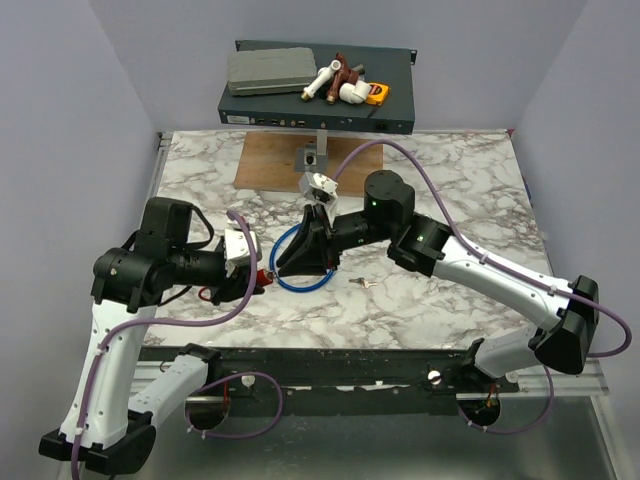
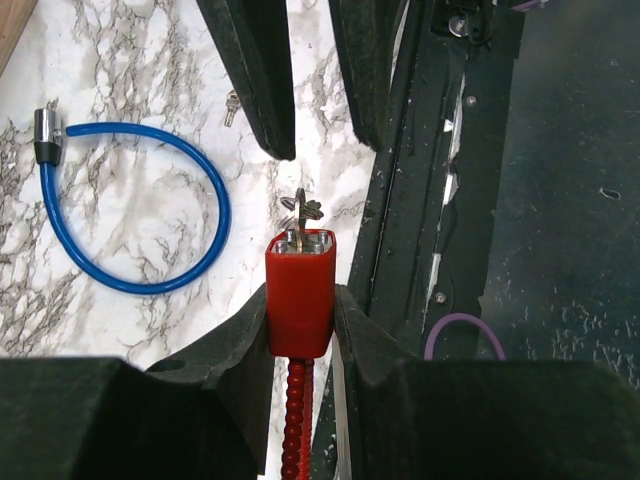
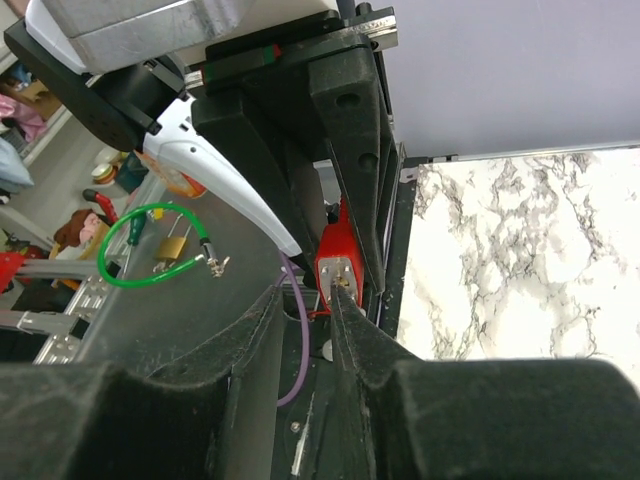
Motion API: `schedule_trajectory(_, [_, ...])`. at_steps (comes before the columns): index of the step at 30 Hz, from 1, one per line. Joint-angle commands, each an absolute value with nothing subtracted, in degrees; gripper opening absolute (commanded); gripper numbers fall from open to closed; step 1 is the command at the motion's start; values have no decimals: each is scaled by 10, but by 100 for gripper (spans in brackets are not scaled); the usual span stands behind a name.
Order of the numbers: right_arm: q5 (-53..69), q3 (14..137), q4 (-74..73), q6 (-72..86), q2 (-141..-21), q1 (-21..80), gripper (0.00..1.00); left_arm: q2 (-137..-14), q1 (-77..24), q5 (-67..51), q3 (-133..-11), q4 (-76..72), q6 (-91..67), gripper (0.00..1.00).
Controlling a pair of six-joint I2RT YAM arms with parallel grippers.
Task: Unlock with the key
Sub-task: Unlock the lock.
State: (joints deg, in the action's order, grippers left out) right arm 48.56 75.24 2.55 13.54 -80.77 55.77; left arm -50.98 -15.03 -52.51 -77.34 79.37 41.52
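1. Where the two arms meet near table centre, we see the left gripper [image 2: 300, 305] clamped on the red lock [image 2: 300, 285], one finger on each side face. The ribbed red cable [image 2: 292, 420] leaves it at 6 o'clock in the left wrist view.
2. The key [image 2: 303, 208] is tiny and silver with a clover-shaped head. It sits in the lock's metal top face, poking toward 12 o'clock in that view.
3. The right gripper [image 2: 325, 140] points in from 12 o'clock there. Its jaws stand part-way apart with marble showing between them, and nothing is held. The tips end just short of the key head.
4. In the right wrist view its fingers [image 3: 255, 345] frame the lock's top through a narrow gap. The key is too small there for us to judge contact.
5. The blue cable [image 2: 225, 215] lies looped on the marble table [image 1: 450, 200], under the right gripper when seen from overhead. Its metal plug end [image 2: 45, 135] sits at 10 o'clock in the left wrist view, well apart from the lock.
6. A loose second key [image 1: 362, 283] lies at 3 o'clock of the blue loop in the overhead view.
7. A brown board [image 1: 270, 160] lies at 12 o'clock of the grippers. Beyond the far edge is a black box [image 1: 400, 65] carrying a grey case [image 1: 268, 70] and pipe fittings [image 1: 335, 82].
8. A green cable [image 3: 125, 275] and a brass padlock [image 3: 172, 247] show off-table at 9 o'clock in the right wrist view.
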Motion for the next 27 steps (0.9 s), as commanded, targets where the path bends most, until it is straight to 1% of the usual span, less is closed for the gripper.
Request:
schedule_trajectory(1, [480, 743, 44, 138, -821, 558, 28, -512, -155, -530, -784, 782, 407, 0])
schedule_trajectory(11, [466, 732, 60, 143, -826, 558, 27, -516, -156, -540, -793, 788, 404, 0])
schedule_trajectory(22, [481, 734, 78, 163, -843, 559, 27, -516, -157, -543, -794, 786, 403, 0])
schedule_trajectory(25, [484, 735, 81, 165, -847, 562, 23, -517, -157, -546, -795, 784, 401, 0])
schedule_trajectory(26, [485, 735, 81, 166, -848, 563, 19, -516, -157, -546, -795, 783, 400, 0])
schedule_trajectory(27, [487, 734, 82, 166, -849, 564, 11, -518, -157, -547, -796, 782, 400, 0])
